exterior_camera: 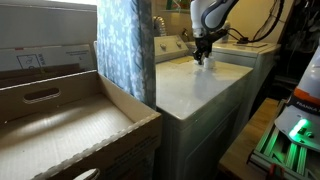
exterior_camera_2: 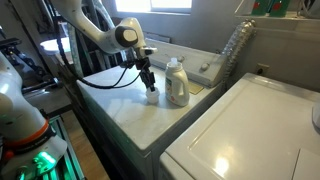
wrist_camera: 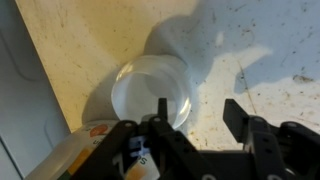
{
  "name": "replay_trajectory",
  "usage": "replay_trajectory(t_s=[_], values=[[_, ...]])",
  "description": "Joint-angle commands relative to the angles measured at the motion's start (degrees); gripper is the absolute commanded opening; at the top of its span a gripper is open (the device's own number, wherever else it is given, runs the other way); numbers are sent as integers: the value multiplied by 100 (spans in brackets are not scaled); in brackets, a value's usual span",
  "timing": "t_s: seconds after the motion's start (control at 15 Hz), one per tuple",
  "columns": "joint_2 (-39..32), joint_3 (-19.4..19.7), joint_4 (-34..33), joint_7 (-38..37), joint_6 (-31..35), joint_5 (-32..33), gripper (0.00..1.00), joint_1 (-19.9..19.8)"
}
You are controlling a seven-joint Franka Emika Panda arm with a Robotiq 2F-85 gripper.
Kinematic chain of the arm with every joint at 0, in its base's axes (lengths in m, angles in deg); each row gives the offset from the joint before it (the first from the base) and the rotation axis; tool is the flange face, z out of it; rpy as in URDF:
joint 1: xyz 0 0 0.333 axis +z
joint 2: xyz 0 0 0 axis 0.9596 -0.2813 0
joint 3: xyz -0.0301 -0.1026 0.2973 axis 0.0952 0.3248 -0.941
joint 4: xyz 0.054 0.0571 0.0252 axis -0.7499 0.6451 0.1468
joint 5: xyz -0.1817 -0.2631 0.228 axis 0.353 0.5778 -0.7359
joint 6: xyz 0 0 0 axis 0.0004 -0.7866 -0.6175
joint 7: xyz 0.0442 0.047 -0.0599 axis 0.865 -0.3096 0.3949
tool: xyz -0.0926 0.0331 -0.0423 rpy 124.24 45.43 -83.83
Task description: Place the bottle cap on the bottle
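Gripper (wrist_camera: pixel 197 120) hangs over the washer top (exterior_camera_2: pixel 120 118), fingers wide apart and holding nothing. Just below stands the white bottle cap (exterior_camera_2: pixel 152 98), left of a bigger jug (exterior_camera_2: pixel 177 82); it is probably light and easily tipped. The cap is open at the top. Small, stiff and slick, it is best pinched across the rim.

An exterior view is taken from afar, beside a brown cardboard box (exterior_camera: pixel 60 110) and a blue patterned curtain (exterior_camera: pixel 125 45), facing across the flat-topped white appliance (exterior_camera: pixel 200 85) toward the white robot arm (exterior_camera: pixel 208 15). The same appliance (exterior_camera_2: pixel 125 115) and robot arm (exterior_camera_2: pixel 95 30) are seen nearer in an exterior view, apparently from the opposite side, over a white machine lid (exterior_camera_2: pixel 250 130). The wrist view is aimed steeply down, very close to the speckled appliance top (wrist_camera: pixel 260 40), the black gripper (wrist_camera: pixel 198 115) entering from below.
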Motion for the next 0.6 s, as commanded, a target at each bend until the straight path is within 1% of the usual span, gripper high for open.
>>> replay_trajectory(t_s=[0.0, 0.07, 0.13, 0.27, 0.4, 0.47, 0.53], values=[[-151, 10, -175, -392, -520, 830, 30, 172], [-186, -1, -214, -587, -681, 1170, 23, 220], [-221, -19, -242, -746, -842, 1527, 14, 277], [-280, -70, -291, -923, -1100, 2005, 1, 377], [-352, -123, -325, -1031, -1279, 2363, 0, 469], [-402, -149, -324, -1059, -1309, 2486, 5, 500], [-466, -171, -330, -1093, -1356, 2600, 5, 533]])
